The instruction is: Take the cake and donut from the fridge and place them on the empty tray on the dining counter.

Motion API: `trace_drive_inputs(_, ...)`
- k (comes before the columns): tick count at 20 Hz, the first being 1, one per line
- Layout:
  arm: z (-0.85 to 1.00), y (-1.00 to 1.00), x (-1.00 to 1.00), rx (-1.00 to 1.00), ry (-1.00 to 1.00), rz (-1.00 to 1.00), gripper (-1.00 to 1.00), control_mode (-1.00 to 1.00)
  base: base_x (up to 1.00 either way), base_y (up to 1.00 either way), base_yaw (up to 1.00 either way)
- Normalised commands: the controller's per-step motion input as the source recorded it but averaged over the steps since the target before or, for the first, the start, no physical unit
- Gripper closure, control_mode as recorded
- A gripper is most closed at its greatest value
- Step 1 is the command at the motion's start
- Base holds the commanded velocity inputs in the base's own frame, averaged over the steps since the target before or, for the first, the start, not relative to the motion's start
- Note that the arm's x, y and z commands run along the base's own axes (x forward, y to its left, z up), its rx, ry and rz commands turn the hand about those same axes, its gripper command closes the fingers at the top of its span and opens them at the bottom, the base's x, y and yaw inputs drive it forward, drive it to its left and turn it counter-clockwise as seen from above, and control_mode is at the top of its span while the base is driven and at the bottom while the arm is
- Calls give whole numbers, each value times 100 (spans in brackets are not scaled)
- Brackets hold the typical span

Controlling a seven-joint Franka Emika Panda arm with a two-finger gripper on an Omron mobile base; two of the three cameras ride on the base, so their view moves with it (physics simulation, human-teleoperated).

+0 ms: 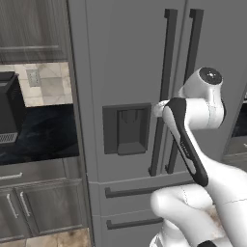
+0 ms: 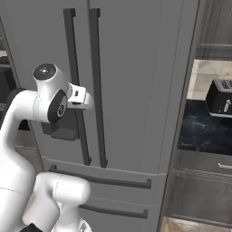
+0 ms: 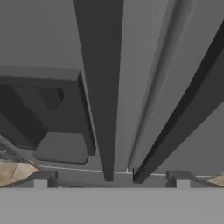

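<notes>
1. Kitchen cabinets in grey flank the fridge [image 1: 130, 72] you are facing; its two upper doors are shut, and so are the drawers below them.
2. You can see a black marbled counter [image 1: 43, 135] to the fridge's left, with a dark appliance [image 1: 9, 108] standing on it.
3. On the other side, a toaster [image 2: 220, 98] sits on a black counter stretch [image 2: 204, 131] seen in the right base view.
4. Your end effector [image 3: 111, 177] is up close to the fridge front, at the level of the dispenser recess [image 1: 126, 128].
5. Its fingertips [image 3: 41, 179] stand spread wide apart, pinching nothing.
6. Between those tips, in the hand view, you have both long dark bar handles: the left handle [image 3: 100, 87] runs straight down the middle and the right handle [image 3: 183, 113] slants in beside it.
7. From the base views, the hand sits just beside the left handle, but you cannot tell whether it touches.
</notes>
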Motion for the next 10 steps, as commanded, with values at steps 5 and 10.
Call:
trace_drive_inputs(5, 6, 0, -1, 0, -45, 0, -100, -100, 0, 0, 0)
trace_drive_inputs(10, 8, 0, -3, 0, -8, 0, -100, 100, -30, -7, 0)
